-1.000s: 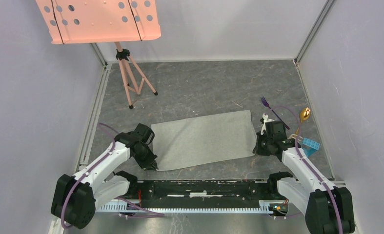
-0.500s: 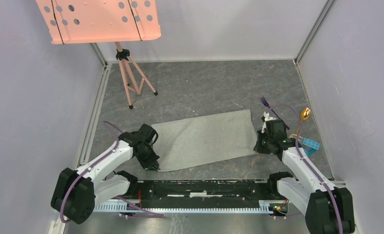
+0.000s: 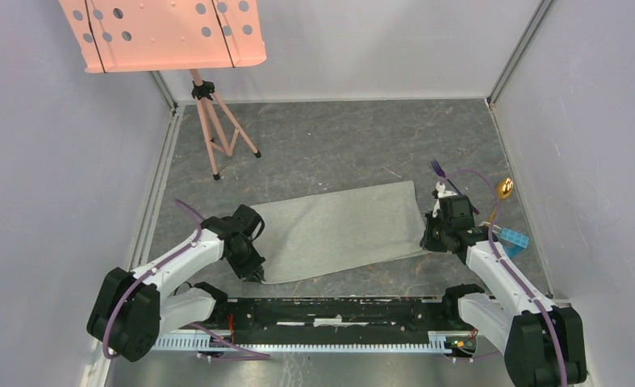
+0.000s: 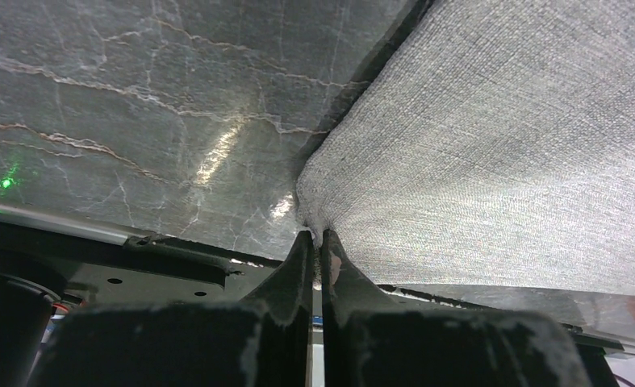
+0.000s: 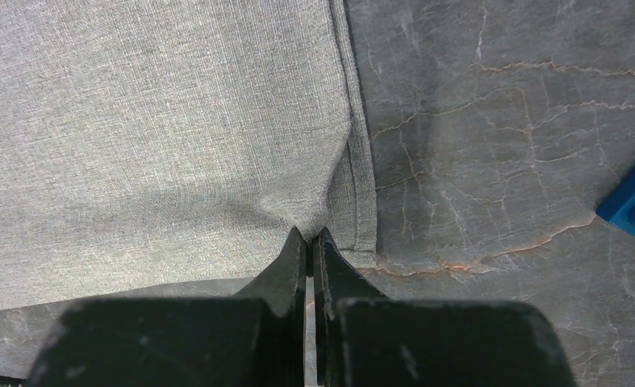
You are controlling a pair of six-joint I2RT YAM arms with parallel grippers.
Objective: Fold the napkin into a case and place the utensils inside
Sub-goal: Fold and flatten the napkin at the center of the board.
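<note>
Napkin (image 3: 340, 230) lies on veined grey table (image 3: 338, 145), between lilac walls (image 3: 48, 177).

The left arm (image 3: 181, 262) and right arm (image 3: 499, 270) are alike: white links, bulky black joints and black bases, with a thin purple cable (image 3: 189, 216) looping along each. The left gripper (image 4: 318, 250) and right gripper (image 5: 309, 242) are black, their scuffed, greyish fingers (image 4: 298, 270) tapering to thin tips. A black rail (image 3: 338, 310) runs between the bases.

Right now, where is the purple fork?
Top view: the fork lies on the right, just past the far right corner of the napkin, not touching it, with the spoon further right.
</note>
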